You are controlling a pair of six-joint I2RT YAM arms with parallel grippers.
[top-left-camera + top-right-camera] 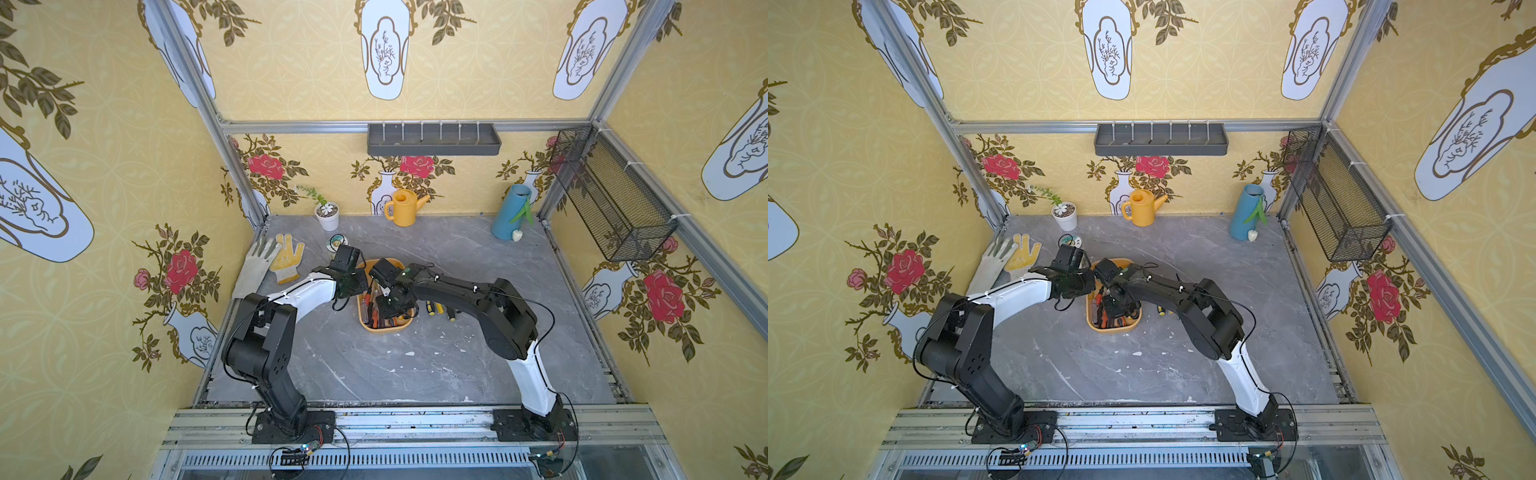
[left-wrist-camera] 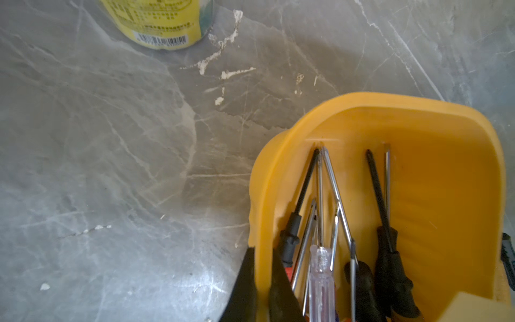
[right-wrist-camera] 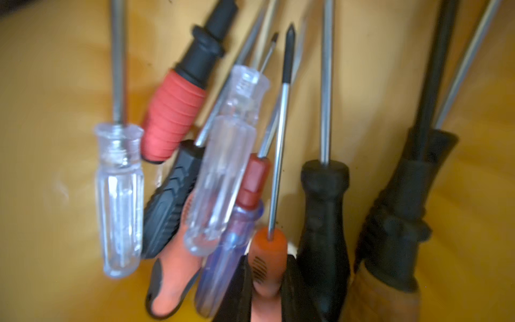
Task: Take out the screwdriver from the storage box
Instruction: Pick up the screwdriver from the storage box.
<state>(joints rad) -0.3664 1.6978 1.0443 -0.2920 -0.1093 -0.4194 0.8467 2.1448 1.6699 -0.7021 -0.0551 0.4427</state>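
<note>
The storage box, a shallow yellow-orange tub, stands mid-table in both top views with both arms bent over it. It holds several screwdrivers with clear, red, black and orange handles. In the right wrist view my right gripper is shut on the orange handle of a screwdriver, whose thin shaft ends in a black tip. In the left wrist view my left gripper is shut on the box's side wall, one finger outside and one inside.
Yellow-and-black screwdrivers lie on the table just right of the box. Behind it are gloves, a small tin, a white plant pot, a yellow watering can and a blue vase. A black mesh basket hangs on the right wall.
</note>
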